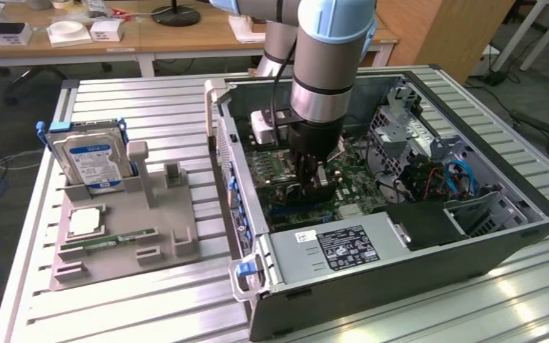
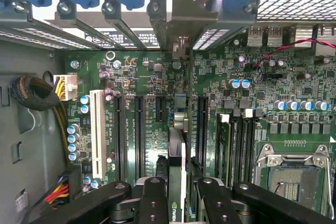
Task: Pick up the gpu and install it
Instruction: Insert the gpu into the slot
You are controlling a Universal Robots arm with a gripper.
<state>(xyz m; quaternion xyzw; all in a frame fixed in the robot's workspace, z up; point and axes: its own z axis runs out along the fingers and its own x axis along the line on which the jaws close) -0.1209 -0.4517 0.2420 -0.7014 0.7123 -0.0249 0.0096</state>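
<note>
My gripper (image 1: 313, 187) reaches down into the open computer case (image 1: 503, 236), just above the green motherboard (image 1: 351, 193). It is shut on the gpu (image 1: 305, 194), which stands on edge between the fingers. In the wrist view the gpu (image 2: 177, 145) appears edge-on as a thin card running away from the gripper (image 2: 178, 183), with a black finger (image 2: 153, 198) on either side. Its metal bracket end (image 2: 181, 45) reaches the rear slot openings of the case. The card lies in line with the black expansion slots (image 2: 139, 129) of the motherboard (image 2: 252, 72).
A grey fixture (image 1: 126, 236) on the exterior view's left holds a silver hard drive with a blue label (image 1: 88, 161), a processor chip (image 1: 83, 221) and a memory stick (image 1: 112, 239). Inside the case are the power supply (image 1: 342, 243), drive cages (image 1: 408, 128), the processor socket (image 2: 294, 166) and cable bundles (image 2: 58, 190).
</note>
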